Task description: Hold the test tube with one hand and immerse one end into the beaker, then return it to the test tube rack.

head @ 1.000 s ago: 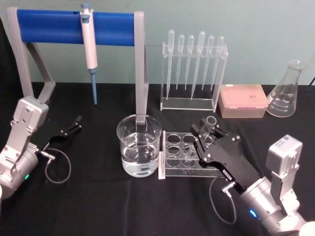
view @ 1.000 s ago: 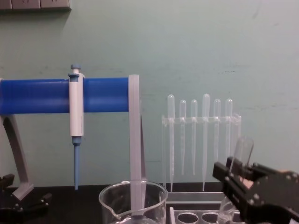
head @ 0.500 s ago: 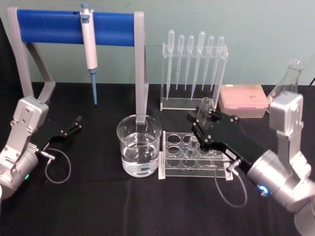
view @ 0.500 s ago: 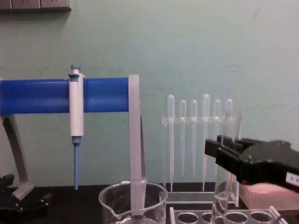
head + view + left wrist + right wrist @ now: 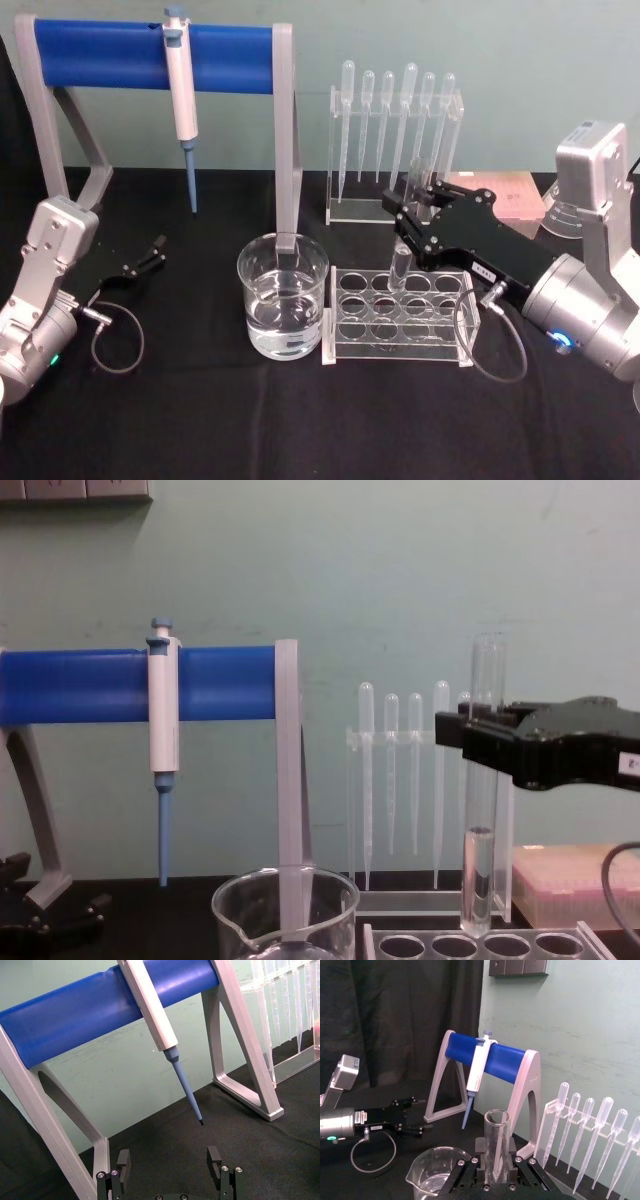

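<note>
1 risk: right gripper [image 5: 410, 208], pinching the upright test tube [image 5: 400, 266] centre-right just above the rack [image 5: 396, 347], may knock its bottom on the beaker [image 5: 283, 296] rim moving left; left gripper [image 5: 152, 250] parked far left, spread.

The beaker [image 5: 283, 295] sits just left of the test tube rack [image 5: 395, 318], the test tube [image 5: 401, 268] upright over its back row, the pipette stand [image 5: 370, 212] behind.

Right gripper [image 5: 478, 740] holds test tube [image 5: 478, 880] (upright) above rack [image 5: 470, 946].
</note>
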### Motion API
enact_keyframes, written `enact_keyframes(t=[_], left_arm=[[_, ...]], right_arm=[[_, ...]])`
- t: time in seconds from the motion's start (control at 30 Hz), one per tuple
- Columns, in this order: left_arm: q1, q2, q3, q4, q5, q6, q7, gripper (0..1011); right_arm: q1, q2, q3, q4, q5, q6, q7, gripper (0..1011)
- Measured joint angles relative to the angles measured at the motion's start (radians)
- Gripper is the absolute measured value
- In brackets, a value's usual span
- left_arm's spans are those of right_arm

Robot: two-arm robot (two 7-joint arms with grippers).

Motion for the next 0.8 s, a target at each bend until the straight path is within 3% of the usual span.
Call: enact_keyframes(t=[0.43,0.8], left_arm=[[0.0,0.0,0.0,0.0,0.0,0.0,0.0,1000],[0.0,0.0,0.0,0.0,0.0,0.0,0.0,1000]], right_arm=[[0.008,-0.007,0.004,0.012,0.031,0.008,-0.013,225],[0.007,-0.007,0.003,0.011,0.029,0.007,-0.014,226]])
